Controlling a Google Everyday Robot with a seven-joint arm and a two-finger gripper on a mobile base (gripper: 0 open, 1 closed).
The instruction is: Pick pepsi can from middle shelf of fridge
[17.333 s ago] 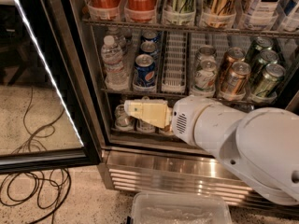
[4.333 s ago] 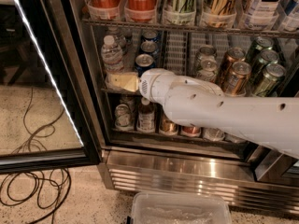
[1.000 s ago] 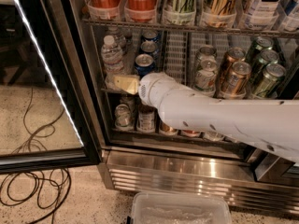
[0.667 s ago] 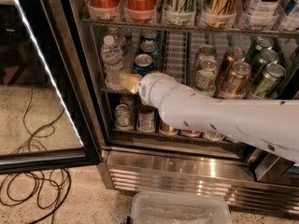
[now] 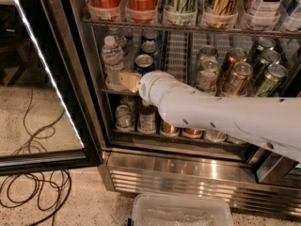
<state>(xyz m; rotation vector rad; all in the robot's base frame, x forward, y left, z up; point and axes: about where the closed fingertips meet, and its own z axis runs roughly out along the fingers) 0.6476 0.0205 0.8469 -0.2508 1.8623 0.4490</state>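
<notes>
Noted: pepsi can (image 5: 143, 64) blue with silver top. The gripper (image 5: 126, 81), pale tan, sits at the can's 7 o'clock on a white arm (image 5: 225, 119) dotted with small dark holes. The middle shelf (image 5: 178, 55) is grey wire with white slotted glides. At the can's 3 o'clock: copper-brown cans (image 5: 237, 76), then green cans (image 5: 270, 76). The fridge (image 5: 188, 173) has a ribbed steel base; black door frame (image 5: 51, 161), white light strip (image 5: 44, 65)

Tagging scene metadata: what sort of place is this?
Likely an office break area or a lab mock-up: a commercial glass-door drinks fridge stocked with cans, a speckled hard floor, loose cables on it. The gripper is at the middle shelf, by the pepsi can.
</notes>
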